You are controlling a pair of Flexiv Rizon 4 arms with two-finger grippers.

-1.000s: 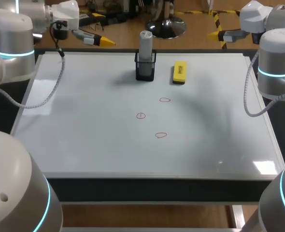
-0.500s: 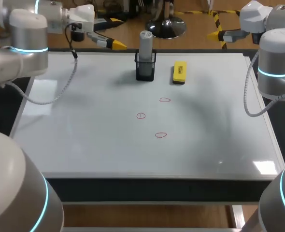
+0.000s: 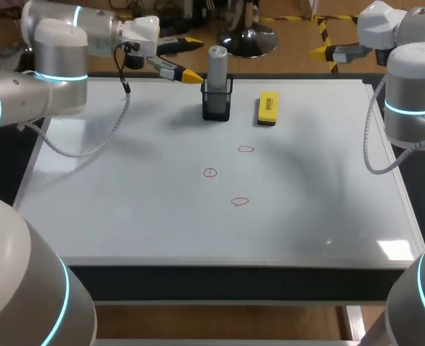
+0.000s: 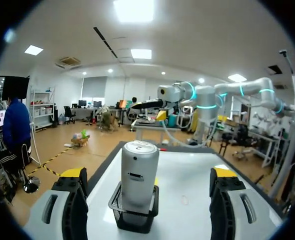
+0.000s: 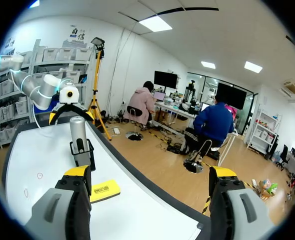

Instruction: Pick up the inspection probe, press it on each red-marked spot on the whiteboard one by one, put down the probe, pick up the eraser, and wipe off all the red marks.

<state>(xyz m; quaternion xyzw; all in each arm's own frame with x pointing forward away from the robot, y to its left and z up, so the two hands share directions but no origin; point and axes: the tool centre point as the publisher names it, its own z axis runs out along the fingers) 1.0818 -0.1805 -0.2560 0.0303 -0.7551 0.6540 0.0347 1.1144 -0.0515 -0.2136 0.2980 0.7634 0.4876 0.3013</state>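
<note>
Pick-up step: my left gripper (image 3: 192, 60), fingers spread and empty, faces the grey cylindrical inspection probe (image 3: 217, 65) in its black mesh holder (image 3: 217, 105); next I should straddle it and close.

I see the probe (image 3: 217, 66) upright in its black mesh holder (image 3: 217, 107) near the counter's (image 3: 126, 216) far edge. My left jaws stand wide apart just beside it, with room on either side of the probe's top. The yellow eraser (image 3: 268, 108) lies near the holder's right, a gap between them. Open board surrounds the three red marks (image 3: 210, 172). My right arm (image 3: 407, 94) hangs off the far right corner, well apart.
</note>
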